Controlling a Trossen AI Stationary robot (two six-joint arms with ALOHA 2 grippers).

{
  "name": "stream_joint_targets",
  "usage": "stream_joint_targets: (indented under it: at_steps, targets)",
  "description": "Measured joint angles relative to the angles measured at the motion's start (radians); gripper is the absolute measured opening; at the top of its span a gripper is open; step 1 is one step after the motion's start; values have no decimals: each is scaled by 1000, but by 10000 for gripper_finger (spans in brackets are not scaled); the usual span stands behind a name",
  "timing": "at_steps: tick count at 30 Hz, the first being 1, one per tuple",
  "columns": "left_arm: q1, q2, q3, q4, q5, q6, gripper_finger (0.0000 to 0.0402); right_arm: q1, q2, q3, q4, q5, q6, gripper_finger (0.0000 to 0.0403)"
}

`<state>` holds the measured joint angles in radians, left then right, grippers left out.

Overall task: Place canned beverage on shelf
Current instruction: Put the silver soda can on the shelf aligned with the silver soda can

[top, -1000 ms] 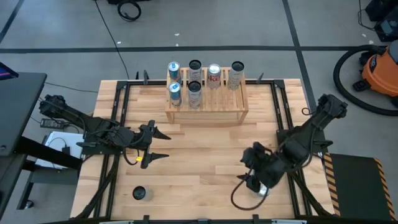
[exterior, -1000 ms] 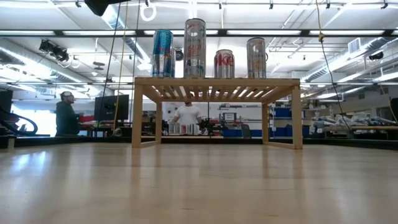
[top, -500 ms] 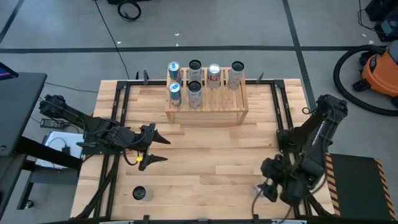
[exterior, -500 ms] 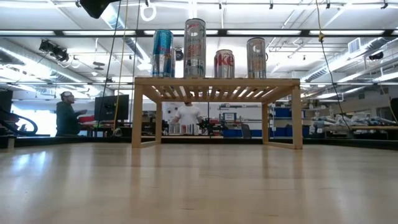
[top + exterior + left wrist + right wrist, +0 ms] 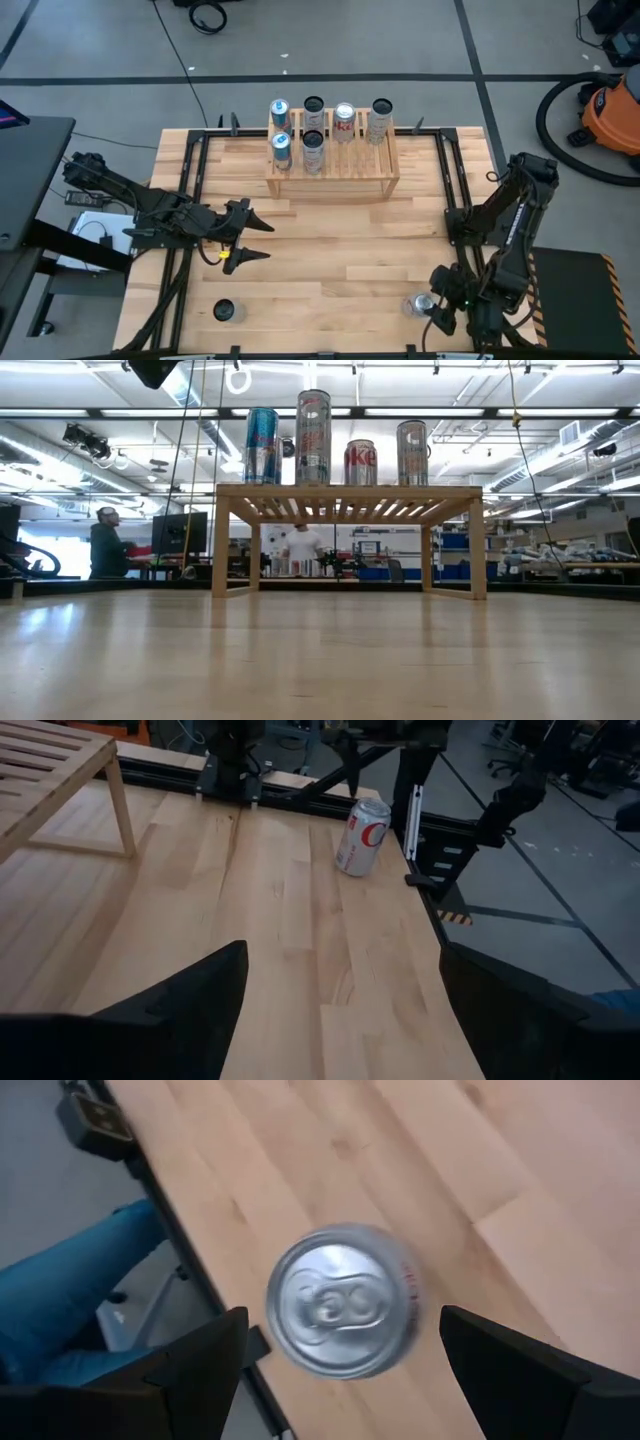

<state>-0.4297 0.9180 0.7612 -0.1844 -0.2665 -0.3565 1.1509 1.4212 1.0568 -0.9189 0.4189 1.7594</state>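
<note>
Pale planks make up the worktop (image 5: 330, 250), with the shelf (image 5: 333, 160) at its far edge carrying six upright cans. One more silver can (image 5: 419, 305) stands upright near the front right corner. Above it, apart, hovers the right end effector (image 5: 447, 315), fingers spread and empty. Toward the left side waits the left end effector (image 5: 252, 240), fingers likewise apart.
</note>
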Motion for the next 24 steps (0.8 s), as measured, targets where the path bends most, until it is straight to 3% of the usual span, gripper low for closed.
stream_joint_targets:
  at_steps: [7, 24]
  targets:
    - [0, 0, 0, 0, 0, 0, 332, 0, 0, -52, 122, -4, -32, 339]
    - [0, 0, 0, 0, -1, 2, 332, -20, -1, -99, 138, -10, -62, 339]
